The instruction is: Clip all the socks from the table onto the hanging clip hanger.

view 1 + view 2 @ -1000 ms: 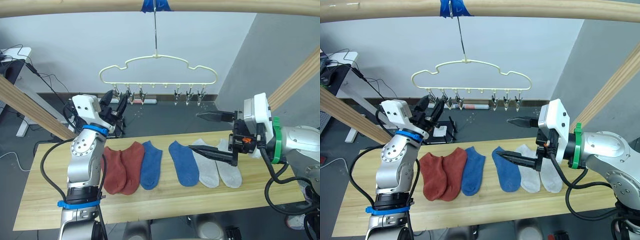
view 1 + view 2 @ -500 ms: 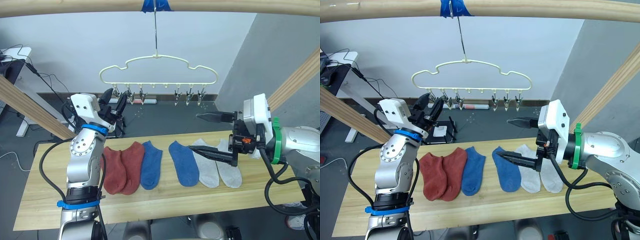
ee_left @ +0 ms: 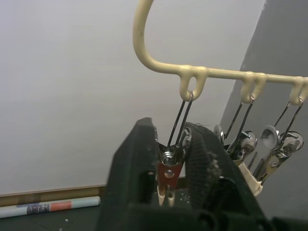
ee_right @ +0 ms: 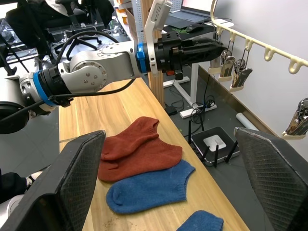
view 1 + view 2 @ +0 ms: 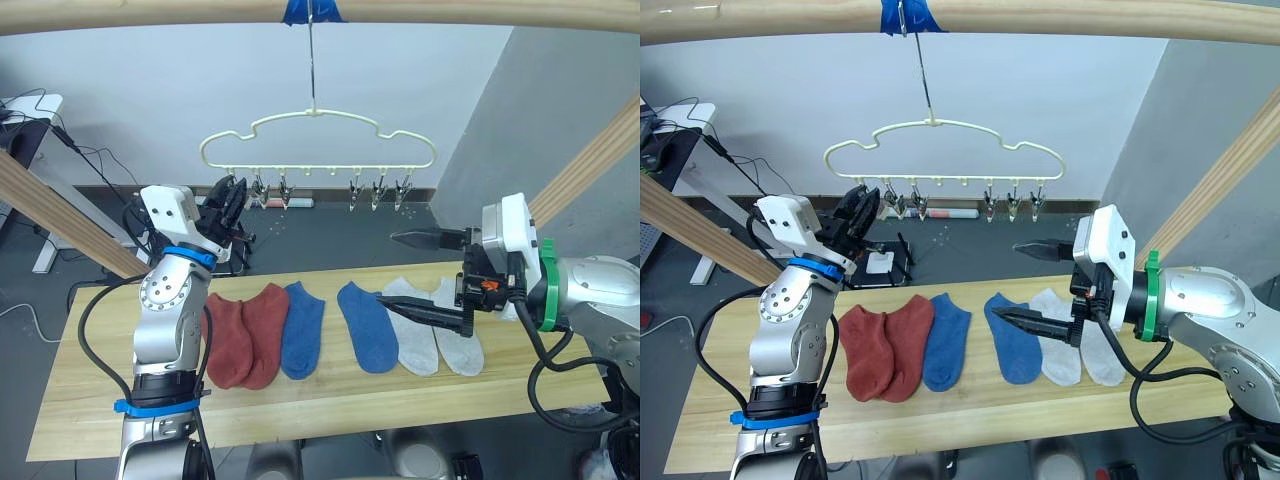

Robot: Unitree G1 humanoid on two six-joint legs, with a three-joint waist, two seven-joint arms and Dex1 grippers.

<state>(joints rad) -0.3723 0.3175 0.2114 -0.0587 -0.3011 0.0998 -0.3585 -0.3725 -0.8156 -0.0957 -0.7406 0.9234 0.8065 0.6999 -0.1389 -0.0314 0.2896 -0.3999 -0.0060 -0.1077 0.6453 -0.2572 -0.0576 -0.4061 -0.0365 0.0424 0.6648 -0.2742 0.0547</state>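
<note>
From my seat, the clip hanger's [image 3: 144, 43] hook is cut off at twelve o'clock; my left gripper's fingers [image 3: 134, 187] hide the end clip's [image 3: 169, 172] lower jaws.

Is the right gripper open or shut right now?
Open. The right gripper has its two black fingers spread wide apart above the blue and grey socks, with nothing held between them.

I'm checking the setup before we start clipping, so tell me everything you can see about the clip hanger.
The clip hanger is a thin cream-yellow frame with a cloud-shaped outline, hanging level by a long metal hook from blue tape on the wooden rail. Six small metal clips dangle from loops along its bottom bar; all are empty. The left gripper has closed on the leftmost clip.
</note>
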